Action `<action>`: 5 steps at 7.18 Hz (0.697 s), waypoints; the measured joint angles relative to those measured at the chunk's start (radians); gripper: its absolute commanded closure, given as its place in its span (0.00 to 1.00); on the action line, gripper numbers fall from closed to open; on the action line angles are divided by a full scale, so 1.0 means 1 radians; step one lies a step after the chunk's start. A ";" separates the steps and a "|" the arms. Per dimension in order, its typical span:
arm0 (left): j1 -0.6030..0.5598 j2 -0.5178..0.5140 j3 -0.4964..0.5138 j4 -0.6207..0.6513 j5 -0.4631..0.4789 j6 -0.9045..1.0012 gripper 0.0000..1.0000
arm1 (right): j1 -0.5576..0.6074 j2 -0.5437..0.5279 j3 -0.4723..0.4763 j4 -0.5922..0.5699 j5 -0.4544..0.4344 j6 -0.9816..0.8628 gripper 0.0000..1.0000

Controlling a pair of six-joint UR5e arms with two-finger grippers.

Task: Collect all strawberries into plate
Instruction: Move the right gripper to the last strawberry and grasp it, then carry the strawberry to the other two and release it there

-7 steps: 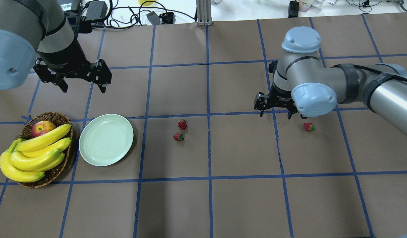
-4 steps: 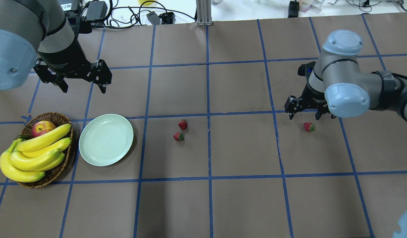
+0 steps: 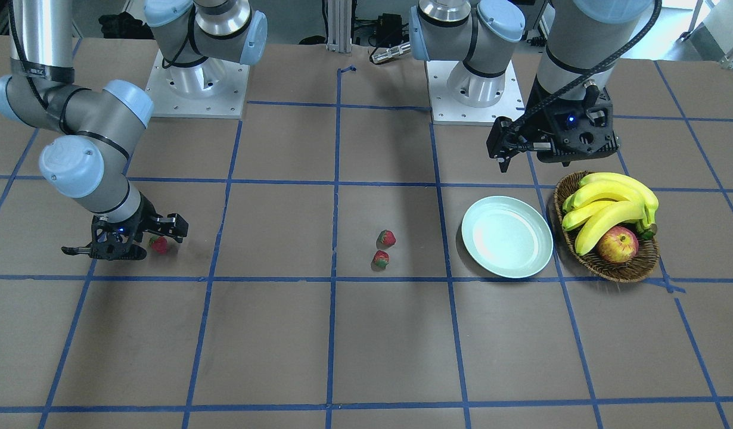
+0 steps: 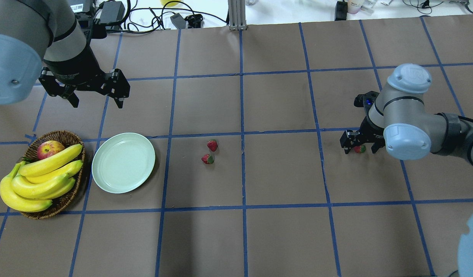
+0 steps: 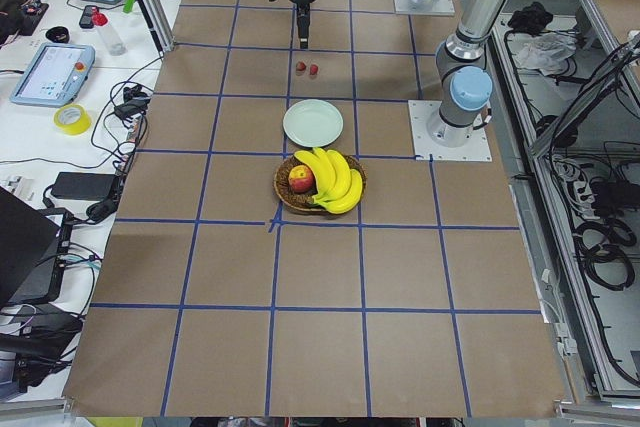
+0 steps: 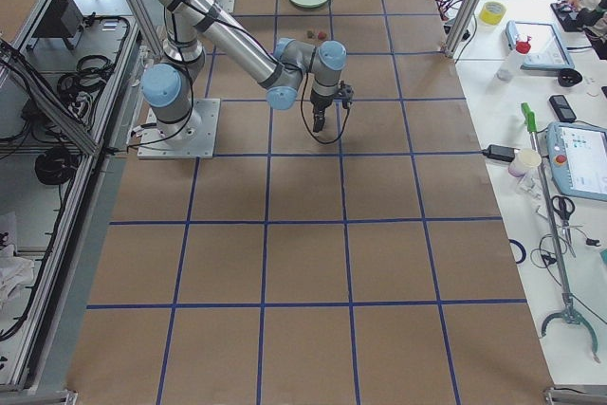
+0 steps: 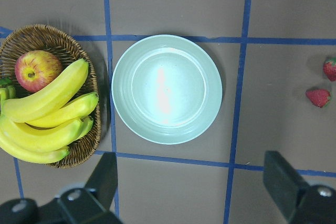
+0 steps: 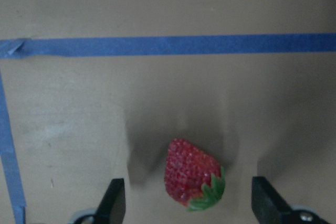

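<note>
Right gripper has dropped over one strawberry, fingers wide around it; overhead half hides it, wrist camera shows it whole. Two strawberries lie at the plate's 3 o'clock. Left gripper gapes wide.

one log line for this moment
right gripper: open, straddling strawberry | left gripper: open, raised | plate: empty

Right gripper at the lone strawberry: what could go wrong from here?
1. The right gripper is open astride the lone strawberry, which lies tilted and tapered; closing could squirt it out.
2. The plate lies far off, near the open left gripper; a long carry may drop the berry or crowd that arm.
3. The two middle strawberries lie close together; gripping one may nudge the other.
</note>
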 measured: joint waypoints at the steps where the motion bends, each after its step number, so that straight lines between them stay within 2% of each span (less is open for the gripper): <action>1: 0.000 0.001 0.000 0.000 0.000 0.001 0.00 | 0.000 0.005 0.002 -0.006 0.000 -0.001 0.75; 3: 0.000 0.002 -0.001 -0.001 0.001 0.002 0.00 | -0.001 0.005 -0.012 0.003 -0.001 0.000 1.00; 5: 0.000 0.002 -0.001 0.005 0.000 0.002 0.00 | -0.001 0.003 -0.018 0.005 -0.001 0.003 1.00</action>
